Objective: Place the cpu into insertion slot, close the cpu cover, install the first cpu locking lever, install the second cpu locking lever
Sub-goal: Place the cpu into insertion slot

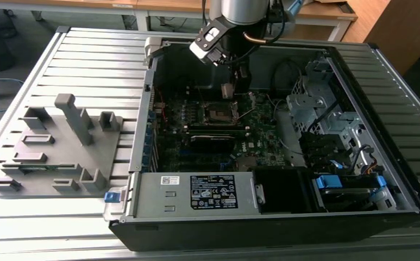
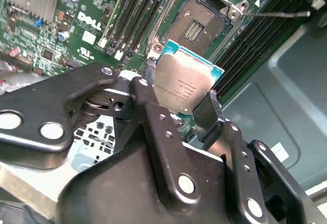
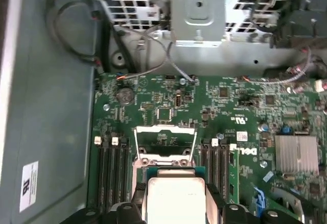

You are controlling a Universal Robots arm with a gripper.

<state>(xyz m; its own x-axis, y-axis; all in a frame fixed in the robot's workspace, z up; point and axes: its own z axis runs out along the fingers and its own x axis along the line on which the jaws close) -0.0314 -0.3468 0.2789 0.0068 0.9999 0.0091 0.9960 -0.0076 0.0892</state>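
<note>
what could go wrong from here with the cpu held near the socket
1. The cpu is pinched by its edges in the gripper, near the open insertion slot; a slip or an askew descent could damage the contacts.
2. The thin lever lies close beside the slot; the fingers might snag it.

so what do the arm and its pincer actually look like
The arm is a smooth silver-grey tube ending in a black wrist, with a white-and-black box mounted on it and a dark cable looping beside it. The pincer is matte black: flat bar linkages joined by round silver pins.
</note>
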